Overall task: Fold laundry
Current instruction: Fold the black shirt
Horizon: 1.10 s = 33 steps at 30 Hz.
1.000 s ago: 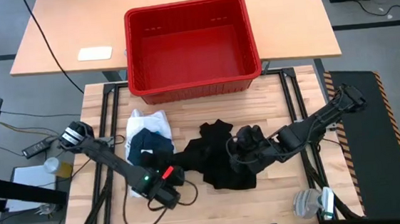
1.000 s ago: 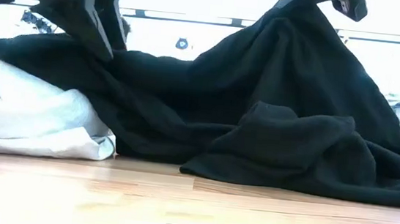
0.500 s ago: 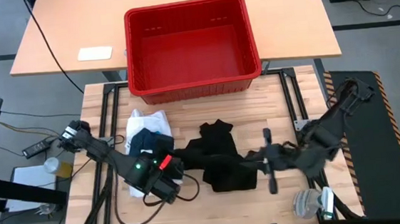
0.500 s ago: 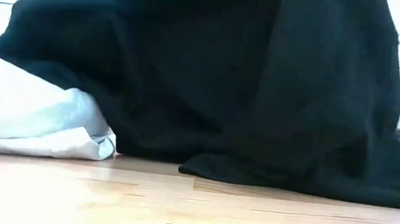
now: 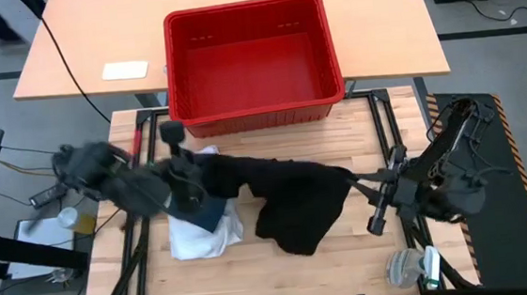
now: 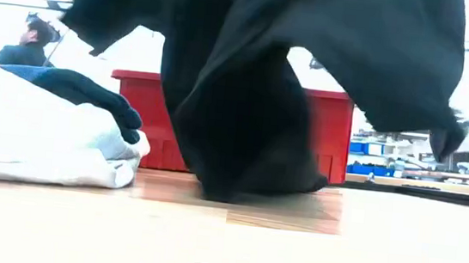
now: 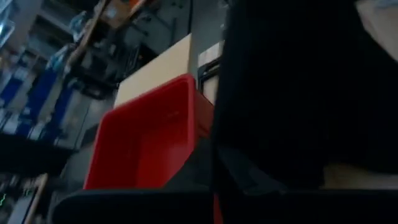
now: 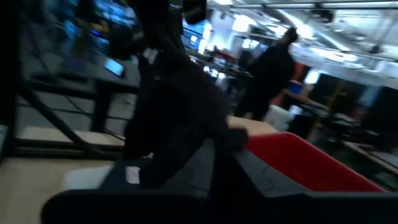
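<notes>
Large black cloth garment [image 5: 291, 202] stretched above the wooden slatted table [image 5: 366, 252] between 2 grippers: left gripper [image 5: 189, 177] and right gripper [image 5: 352, 175] each pinching an end. Lower fold touching the tabletop, beside the crumpled white shirt [image 5: 200, 242]. Red plastic crate [image 5: 252, 59] behind.

Wooden slatted desk [image 5: 367, 262] on a black frame. White shirt [image 5: 200, 237] lies bunched on it at about 8 o'clock, a dark blue piece [image 5: 207, 211] on top of it. Large black garment [image 5: 296, 206] hangs over the desk centre — only its lower end rests on the wood in the low view. Red crate [image 5: 252, 59] at 12 o'clock, sitting on a second tan desk [image 5: 78, 63] behind — its near edge overhangs the wooden one. Small white flat object [image 5: 125, 71] on the tan desk, at 11 o'clock.
</notes>
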Available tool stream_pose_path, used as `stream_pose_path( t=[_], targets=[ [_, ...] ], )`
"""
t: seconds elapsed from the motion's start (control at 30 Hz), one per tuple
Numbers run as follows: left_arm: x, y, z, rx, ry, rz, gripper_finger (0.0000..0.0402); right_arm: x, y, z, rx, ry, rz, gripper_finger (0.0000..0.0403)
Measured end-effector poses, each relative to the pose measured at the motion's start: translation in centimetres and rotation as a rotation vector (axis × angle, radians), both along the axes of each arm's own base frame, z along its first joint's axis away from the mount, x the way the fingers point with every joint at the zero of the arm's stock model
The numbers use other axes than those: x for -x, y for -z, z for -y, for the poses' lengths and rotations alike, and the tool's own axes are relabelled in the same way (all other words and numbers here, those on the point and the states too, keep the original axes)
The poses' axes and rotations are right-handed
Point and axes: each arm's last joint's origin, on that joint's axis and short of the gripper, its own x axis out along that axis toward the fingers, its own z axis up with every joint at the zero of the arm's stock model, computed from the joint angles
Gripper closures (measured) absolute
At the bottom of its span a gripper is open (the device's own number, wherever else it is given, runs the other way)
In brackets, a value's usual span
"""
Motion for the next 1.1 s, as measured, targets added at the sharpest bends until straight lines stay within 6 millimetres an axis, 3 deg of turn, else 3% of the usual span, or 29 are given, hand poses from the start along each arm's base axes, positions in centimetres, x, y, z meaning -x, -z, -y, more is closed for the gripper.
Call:
stream_pose_path(
  t=[0.17,0.3,0.43,0.67,0.93,1.1],
  targets=[
    [1.7,-0.9,-2.7,0.085,-0.037,0.054,0.0399,-0.5,0.6,0.4,0.011,0.171,-0.015,0.0288],
    [2.1,-1.4,-3.4,0.088,-0.033,0.077,0.0399,-0.2,0.1,1.5,-0.048,0.100,0.010,0.0224],
    [2.3,-2.3,-3.9,0.072,-0.017,0.126,0.0399,-0.8,0.9,3.7,-0.161,-0.023,-0.035,0.0190],
    [2.5,-2.5,-3.9,0.053,0.055,0.108,0.0399,-6.1,6.0,6.4,-0.302,-0.012,-0.337,0.0185],
    [2.7,-2.6,-4.0,0.069,0.049,0.121,0.0399,-13.8,14.2,7.8,-0.391,-0.019,-0.681,0.0185],
    [2.7,-2.6,-4.0,0.087,0.039,0.129,0.0399,-15.9,17.7,8.2,-0.417,-0.008,-0.792,0.0185]
  ],
)
